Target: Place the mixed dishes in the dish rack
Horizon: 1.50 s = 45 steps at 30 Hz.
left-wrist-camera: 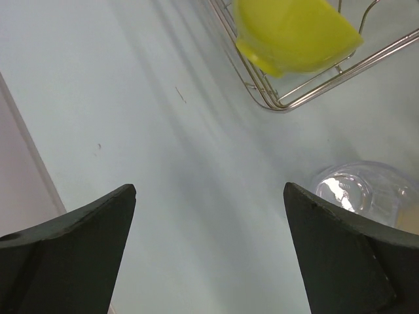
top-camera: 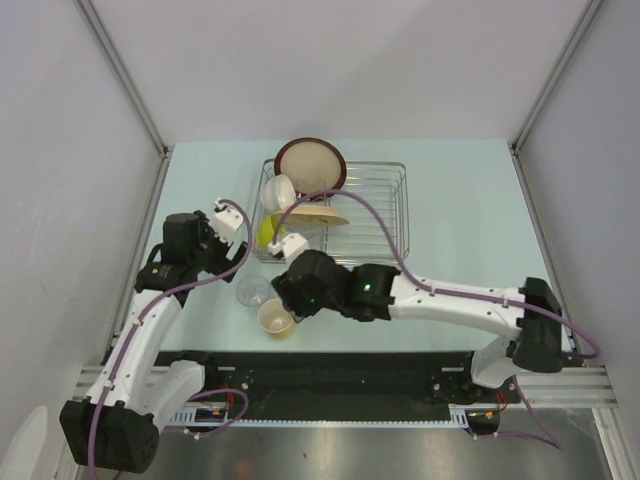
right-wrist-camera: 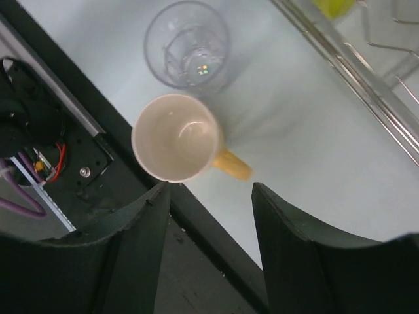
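1. The tan-yellow mug [right-wrist-camera: 175, 137] stands upright on the table [top-camera: 455, 215], mouth up, at the near edge beside the black strip. In the right wrist view its handle sticks out toward the lower right.
2. The small clear glass [right-wrist-camera: 188, 44] stands upright just beyond the mug, also on the table, outside the dish rack [top-camera: 404, 215].
3. The right gripper [right-wrist-camera: 209, 190] hangs over the mug, its fingers about half open with nothing between them. The mug's rim and handle lie just past the fingertips.
4. The lime-green bowl [left-wrist-camera: 294, 33] sits tipped in the near-left corner of the rack.
5. The white bowl [top-camera: 280, 192] lies on its side along the rack's left wall.
6. The dark-red-rimmed plate [top-camera: 311, 165] stands on edge at the far-left corner, its face toward the near side.
7. The cream floral plate [top-camera: 318, 214] lies tilted mid-rack, its long axis running left to right.
8. The left gripper [left-wrist-camera: 209, 190] hovers above bare table left of the rack, its jaws wide apart and empty.
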Motion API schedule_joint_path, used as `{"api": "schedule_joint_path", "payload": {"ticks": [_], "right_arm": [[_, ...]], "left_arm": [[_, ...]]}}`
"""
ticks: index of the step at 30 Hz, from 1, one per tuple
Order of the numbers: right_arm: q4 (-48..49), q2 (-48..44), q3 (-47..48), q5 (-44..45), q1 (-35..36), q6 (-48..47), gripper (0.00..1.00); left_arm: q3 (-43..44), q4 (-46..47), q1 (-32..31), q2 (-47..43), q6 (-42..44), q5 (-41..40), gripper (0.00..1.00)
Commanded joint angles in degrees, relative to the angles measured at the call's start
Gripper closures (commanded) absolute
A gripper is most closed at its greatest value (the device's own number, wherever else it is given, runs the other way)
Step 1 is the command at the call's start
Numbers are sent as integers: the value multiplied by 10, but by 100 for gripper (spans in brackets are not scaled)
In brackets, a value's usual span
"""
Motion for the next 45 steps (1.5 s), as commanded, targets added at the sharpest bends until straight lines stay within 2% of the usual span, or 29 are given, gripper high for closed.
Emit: {"api": "schedule_joint_path", "payload": {"ticks": [1,7,15,22,25,31,37,45], "right_arm": [[-19,70,100,14,48,-60,42],[-41,146,166,-1,85,-73,43],[-41,151,124,13,74,-51,44],[-36,97,56,22,24,-22,45],[-20,94,32,12,4,-18,45],[3,97,13,-9,-5,-11,46],[11,96,-2,-18,-12,-3,47],[17,80,-42,-24,-11,-19,52]], "left_arm": [[3,-6,28,-15,-35,35,0],[10,-20,62,-22,-41,61,0],[28,-40,127,-18,-25,105,0],[73,-104,129,-21,37,160,0],[80,-121,130,-23,53,155,0],[72,-131,129,-26,59,155,0],[98,-154,129,-17,68,193,0],[106,-155,129,-6,75,183,0]]}}
